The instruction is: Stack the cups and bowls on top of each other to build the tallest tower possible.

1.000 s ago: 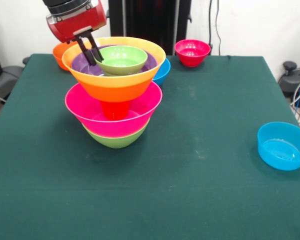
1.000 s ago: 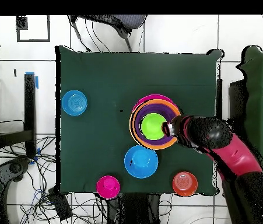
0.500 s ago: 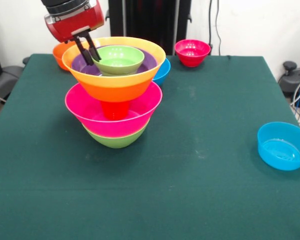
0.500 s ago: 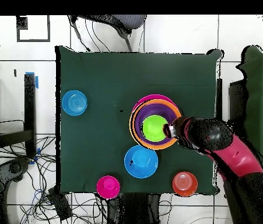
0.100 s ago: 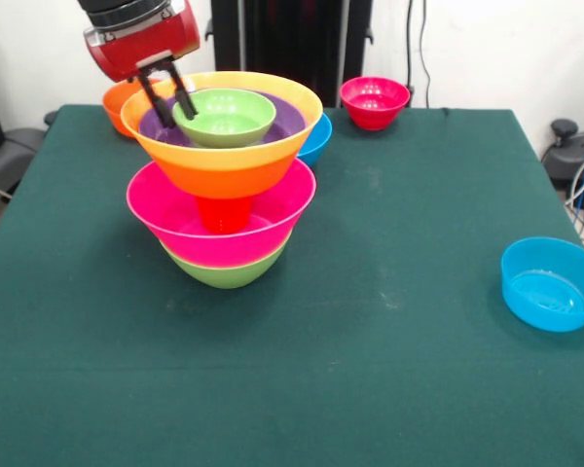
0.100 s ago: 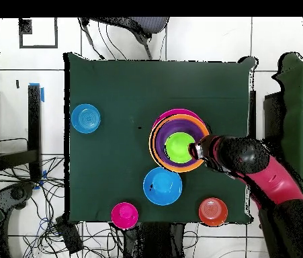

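The tower (image 5: 222, 185) stands on the green table (image 5: 370, 370) left of centre in the front view: a medium green bowl (image 5: 226, 270) at the bottom, a large pink bowl (image 5: 219, 219) nested in it, the orange cup (image 5: 223, 212) standing upside down inside the pink bowl, a large orange bowl (image 5: 224, 146) resting on the cup, a purple bowl (image 5: 161, 122) inside that, and a small green bowl (image 5: 225, 117) on top. The gripper (image 5: 168, 95) reaches down from the upper left, its two dark fingers (image 5: 159, 100) straddling the left rim of the small green bowl and letting it go; the bowl sits slightly tilted and seems to ride a little above the purple bowl's floor, though that gap is hard to judge. From overhead the small green bowl (image 6: 180, 147) shows as a bright disc inside the purple bowl (image 6: 170, 127) and orange bowl (image 6: 155, 149), with the gripper (image 6: 195, 148) at its right edge. Behind the tower a medium blue bowl (image 5: 316, 138) peeks out to the right and a small orange bowl (image 5: 117, 102) to the left. A small red bowl (image 5: 374, 102) sits at the far edge, well apart, and a small blue bowl (image 5: 550, 284) rests near the right edge of the table
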Motion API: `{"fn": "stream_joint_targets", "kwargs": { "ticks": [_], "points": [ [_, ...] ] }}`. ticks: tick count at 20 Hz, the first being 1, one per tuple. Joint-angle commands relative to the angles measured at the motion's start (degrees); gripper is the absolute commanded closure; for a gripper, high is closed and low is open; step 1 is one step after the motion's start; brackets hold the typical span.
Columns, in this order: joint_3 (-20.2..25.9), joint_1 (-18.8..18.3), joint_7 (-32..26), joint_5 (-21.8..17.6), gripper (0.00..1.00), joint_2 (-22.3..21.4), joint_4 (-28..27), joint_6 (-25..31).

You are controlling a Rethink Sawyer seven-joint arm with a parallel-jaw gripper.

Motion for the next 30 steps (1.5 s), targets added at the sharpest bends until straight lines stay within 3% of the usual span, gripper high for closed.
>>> {"fn": "stream_joint_targets", "kwargs": {
  "ticks": [1, 14, 30],
  "points": [
    [3.34, 0.75, 3.08, -3.45, 0.0, -0.04, 0.98, 1.41],
    [4.03, 0.16, 2.56, -3.33, 0.0, 0.3, 1.03, 1.01],
    [3.16, 1.86, 3.55, -2.0, 0.0, -7.16, 1.29, 9.16]
  ]
}}
